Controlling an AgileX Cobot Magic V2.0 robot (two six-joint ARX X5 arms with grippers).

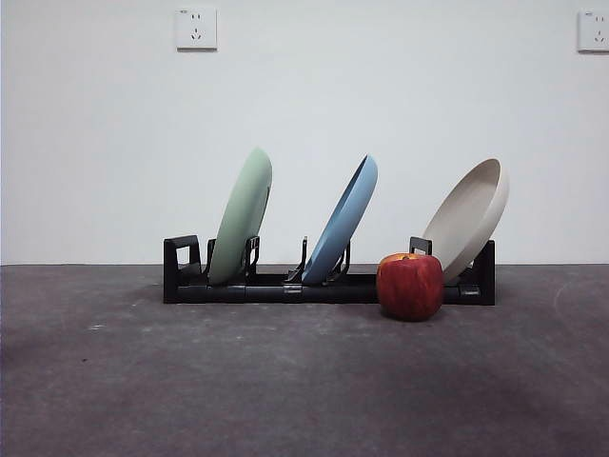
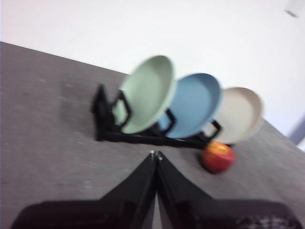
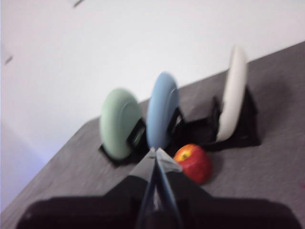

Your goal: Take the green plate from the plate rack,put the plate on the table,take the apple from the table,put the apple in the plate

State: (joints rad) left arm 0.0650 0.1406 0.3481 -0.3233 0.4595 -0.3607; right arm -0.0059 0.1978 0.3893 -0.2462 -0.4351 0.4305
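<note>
Well apart, racked green plate (image 2: 147, 93) beyond left gripper (image 2: 156, 155).

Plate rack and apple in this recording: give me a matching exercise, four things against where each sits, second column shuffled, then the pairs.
Things:
1. green plate
2. blue plate
3. beige plate
4. apple

Places, as the front view shows them:
A. on the table, in front of the plate rack
B. middle slot of the rack
C. slot at the left end of the rack
D. slot at the right end of the rack

Pairs: 1-C, 2-B, 3-D, 4-A
</note>
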